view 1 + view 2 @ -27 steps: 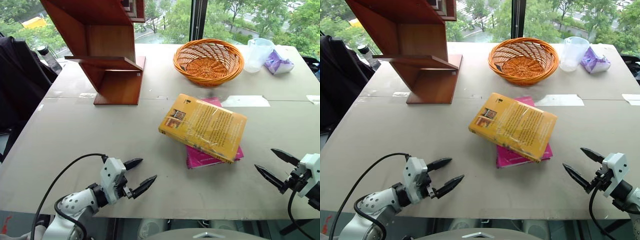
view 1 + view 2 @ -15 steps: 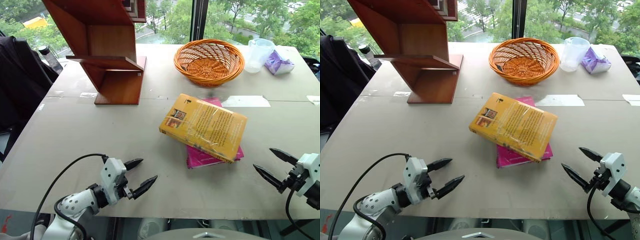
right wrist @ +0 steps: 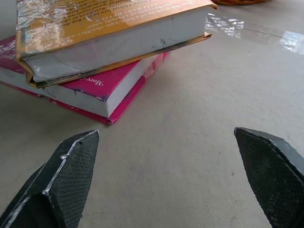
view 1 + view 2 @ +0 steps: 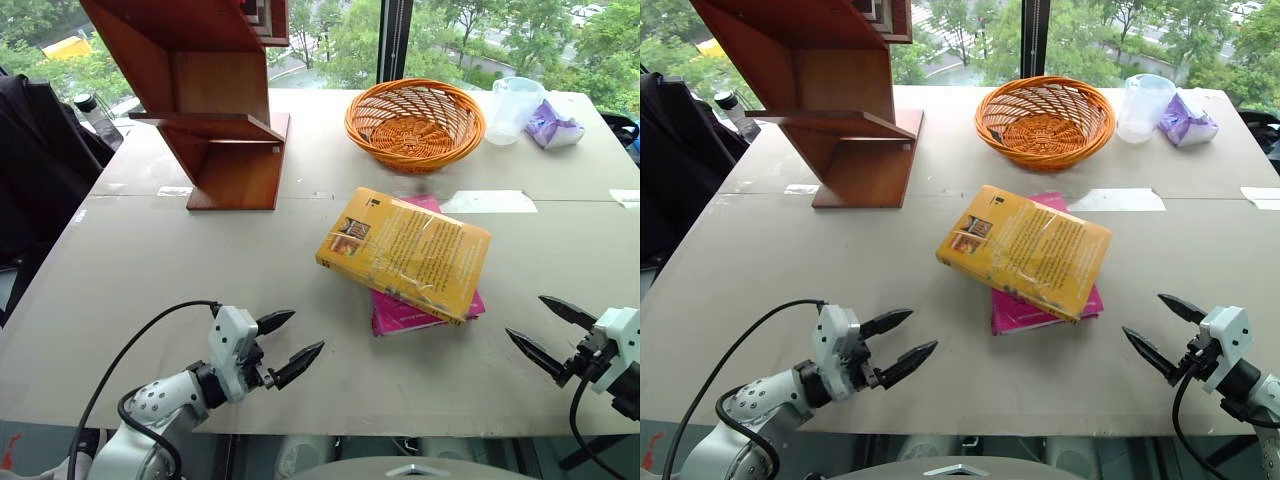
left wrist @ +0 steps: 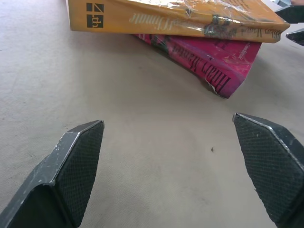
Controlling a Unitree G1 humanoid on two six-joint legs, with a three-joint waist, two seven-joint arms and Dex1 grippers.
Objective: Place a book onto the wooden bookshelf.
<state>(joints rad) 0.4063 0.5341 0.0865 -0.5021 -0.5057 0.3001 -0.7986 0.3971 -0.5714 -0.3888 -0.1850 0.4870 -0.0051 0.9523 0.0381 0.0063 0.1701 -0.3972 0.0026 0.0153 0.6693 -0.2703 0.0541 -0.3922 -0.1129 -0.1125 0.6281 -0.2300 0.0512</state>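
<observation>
The worktop [image 4: 200, 270] is a big flat board, pale grey-brown. A line runs across it from side to side.

At about 11 o'clock stands the wooden bookshelf [image 4: 215, 120], reddish-brown, with slanted sides, resting right on the worktop. At about 1 o'clock sits a round orange wicker basket [image 4: 415, 122]. Past it, near 2 o'clock, stand a clear plastic cup [image 4: 515, 108] and a crumpled purple bag [image 4: 555, 125], just beside each other.

Near the middle, a little toward 3 o'clock, a pink book [image 4: 420, 312] lies flat on the worktop. The book [image 4: 405, 252], thick and yellow-orange, lies on top of the pink one, turned a bit crooked, with one corner sticking out over the worktop.
</observation>
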